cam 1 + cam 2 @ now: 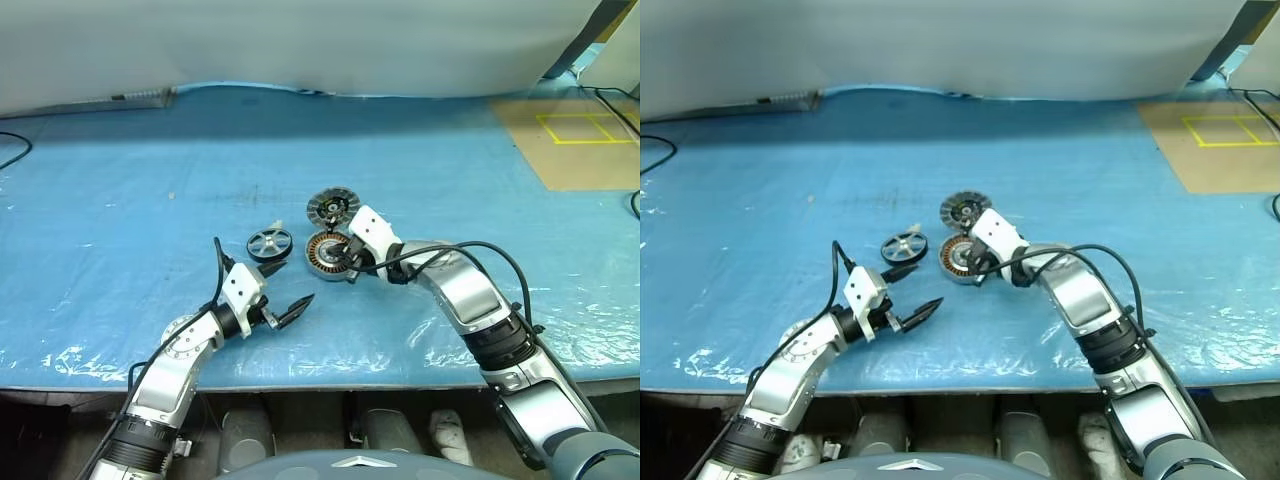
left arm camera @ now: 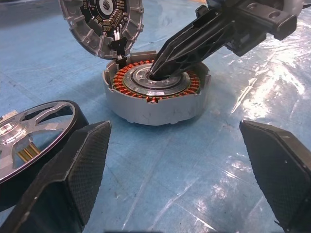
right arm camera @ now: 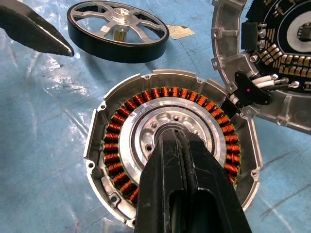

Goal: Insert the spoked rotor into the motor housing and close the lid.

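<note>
The motor housing (image 1: pixel 318 250) sits mid-table, copper windings (image 3: pixel 116 141) ringing its silver centre. Its lid (image 1: pixel 331 207) stands tilted open just behind, joined to the housing by short wires (image 3: pixel 267 83). To the housing's left the spoked rotor (image 1: pixel 269 243) lies flat on the blue sheet. My right gripper (image 3: pixel 170 135) is shut, empty, with its tips down in the housing's central hole. Nearer the table's front edge, my left gripper (image 1: pixel 298 283) hangs open and holds nothing; it points level toward the housing, with the rotor (image 2: pixel 34 136) beside one finger (image 2: pixel 82 165).
A blue plastic sheet (image 1: pixel 120 220) covers the table. A tan board with a yellow square (image 1: pixel 575 140) lies at the back right. A small white scrap (image 1: pixel 277 223) lies just behind the rotor. Black cables trail at the far left and right edges.
</note>
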Robot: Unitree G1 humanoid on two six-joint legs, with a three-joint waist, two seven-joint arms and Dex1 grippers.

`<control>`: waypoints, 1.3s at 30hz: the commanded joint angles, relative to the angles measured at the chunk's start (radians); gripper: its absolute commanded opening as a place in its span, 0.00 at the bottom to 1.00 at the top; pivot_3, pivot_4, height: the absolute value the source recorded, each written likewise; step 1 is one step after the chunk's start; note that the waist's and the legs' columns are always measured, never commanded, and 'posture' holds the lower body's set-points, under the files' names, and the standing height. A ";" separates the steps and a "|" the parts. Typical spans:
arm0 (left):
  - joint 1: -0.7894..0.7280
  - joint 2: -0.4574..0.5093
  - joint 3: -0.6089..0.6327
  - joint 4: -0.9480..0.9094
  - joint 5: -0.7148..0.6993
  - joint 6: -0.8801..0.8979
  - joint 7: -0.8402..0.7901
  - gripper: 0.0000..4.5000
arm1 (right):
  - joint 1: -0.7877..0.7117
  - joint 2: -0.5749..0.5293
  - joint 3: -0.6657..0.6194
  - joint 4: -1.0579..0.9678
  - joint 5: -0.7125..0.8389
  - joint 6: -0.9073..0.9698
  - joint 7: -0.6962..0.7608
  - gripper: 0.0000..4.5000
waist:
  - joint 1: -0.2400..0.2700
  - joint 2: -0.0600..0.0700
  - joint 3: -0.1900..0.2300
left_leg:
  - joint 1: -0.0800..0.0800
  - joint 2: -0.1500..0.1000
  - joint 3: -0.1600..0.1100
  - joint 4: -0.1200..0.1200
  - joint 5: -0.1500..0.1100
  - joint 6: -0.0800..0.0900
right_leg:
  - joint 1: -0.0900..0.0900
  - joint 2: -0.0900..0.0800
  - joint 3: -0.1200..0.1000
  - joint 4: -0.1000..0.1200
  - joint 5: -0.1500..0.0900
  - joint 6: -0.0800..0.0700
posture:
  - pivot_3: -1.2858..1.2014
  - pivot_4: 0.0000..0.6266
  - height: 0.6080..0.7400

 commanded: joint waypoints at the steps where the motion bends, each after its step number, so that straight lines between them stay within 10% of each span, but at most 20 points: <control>1: -0.009 0.000 0.010 -0.025 -0.014 -0.010 -0.002 1.00 | 0.010 0.010 -0.065 -0.062 0.087 0.012 0.046 0.00 | -0.001 0.000 0.000 | 0.000 0.000 0.000 0.000 0.000 0.000 | -0.001 0.000 0.000 0.000 0.000 0.000 | 0.52 0.24 1.00; 24: -0.243 0.182 0.230 -0.105 -0.291 0.515 0.064 1.00 | 0.163 0.012 -0.161 -0.111 0.145 -0.264 0.047 0.00 | 0.000 0.000 0.000 | -0.002 -0.001 0.000 0.000 0.000 0.000 | -0.004 0.000 0.000 -0.001 0.000 0.000 | 0.52 0.24 1.00; 39: -0.490 0.272 0.141 0.439 -0.098 0.201 -0.256 1.00 | 0.212 0.016 -0.161 -0.108 0.142 -0.284 0.035 0.00 | 0.003 0.000 0.000 | -0.003 -0.001 -0.001 -0.001 0.000 0.000 | -0.004 0.000 -0.001 -0.001 0.000 0.000 | 0.52 0.24 1.00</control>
